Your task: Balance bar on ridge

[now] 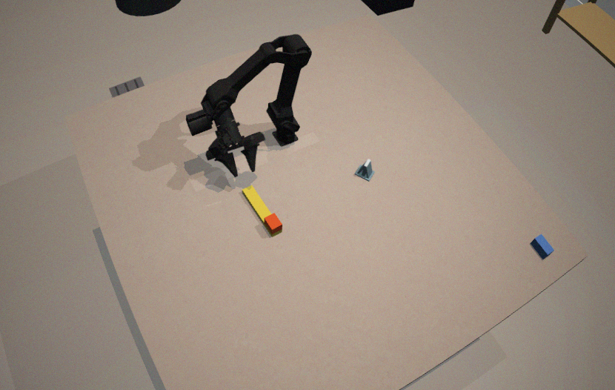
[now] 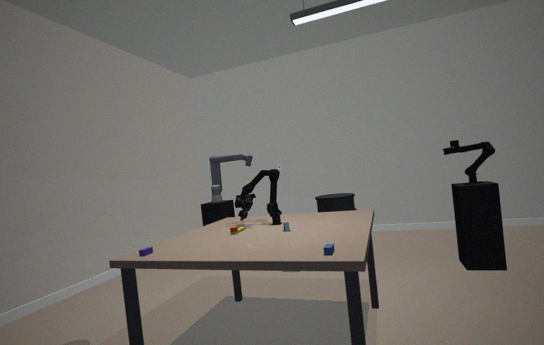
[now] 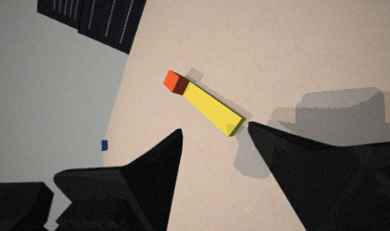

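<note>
My gripper (image 1: 245,173) (image 2: 242,219) (image 3: 214,129) hangs above the bench (image 1: 348,300) (image 2: 240,264) (image 3: 299,40) with its jaws apart and nothing between them, just off the plain end of the yellow bar (image 1: 256,202) (image 2: 240,230) (image 3: 214,108). The bar lies flat on the bench top, its other end carrying an orange-red block (image 1: 273,222) (image 2: 234,229) (image 3: 174,82). I see the grey-blue ridge (image 1: 365,170) (image 2: 286,227) standing apart from the bar, nearer the arm's base than the front edge in the exterior view. There, a blue block (image 1: 542,246) (image 2: 328,249) (image 3: 104,145) sits by the front right corner and a purple block (image 2: 145,251) by the front left corner.
</note>
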Tool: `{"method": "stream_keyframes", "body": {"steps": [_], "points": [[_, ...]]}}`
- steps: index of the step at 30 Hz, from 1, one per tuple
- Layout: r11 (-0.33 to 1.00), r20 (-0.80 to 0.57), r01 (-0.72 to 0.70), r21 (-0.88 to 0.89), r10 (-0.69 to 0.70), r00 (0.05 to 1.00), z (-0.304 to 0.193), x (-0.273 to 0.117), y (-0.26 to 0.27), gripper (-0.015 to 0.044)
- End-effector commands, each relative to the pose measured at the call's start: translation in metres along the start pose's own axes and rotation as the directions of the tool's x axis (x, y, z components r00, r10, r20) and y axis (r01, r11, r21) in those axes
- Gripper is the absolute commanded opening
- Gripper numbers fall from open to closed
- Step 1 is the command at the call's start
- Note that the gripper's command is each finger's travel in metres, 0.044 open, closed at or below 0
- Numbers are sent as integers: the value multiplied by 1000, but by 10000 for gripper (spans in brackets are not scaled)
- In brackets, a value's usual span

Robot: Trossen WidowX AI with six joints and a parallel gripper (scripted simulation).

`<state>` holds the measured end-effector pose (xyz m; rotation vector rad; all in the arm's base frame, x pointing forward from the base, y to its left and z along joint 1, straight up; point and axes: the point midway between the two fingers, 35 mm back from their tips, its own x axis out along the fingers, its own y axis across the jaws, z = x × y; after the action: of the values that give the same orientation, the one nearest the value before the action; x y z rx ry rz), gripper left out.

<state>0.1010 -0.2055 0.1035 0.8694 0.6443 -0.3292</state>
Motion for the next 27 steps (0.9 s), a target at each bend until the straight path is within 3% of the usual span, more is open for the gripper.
{"method": "stream_keyframes", "body": {"steps": [1,14,27], "points": [[994,-52,21,112,-15,999,3,3,2,315],[912,-176,126,390,-61,982,8,11,8,315],[745,-284,277,607,-121,951,14,19,15,315]]}}
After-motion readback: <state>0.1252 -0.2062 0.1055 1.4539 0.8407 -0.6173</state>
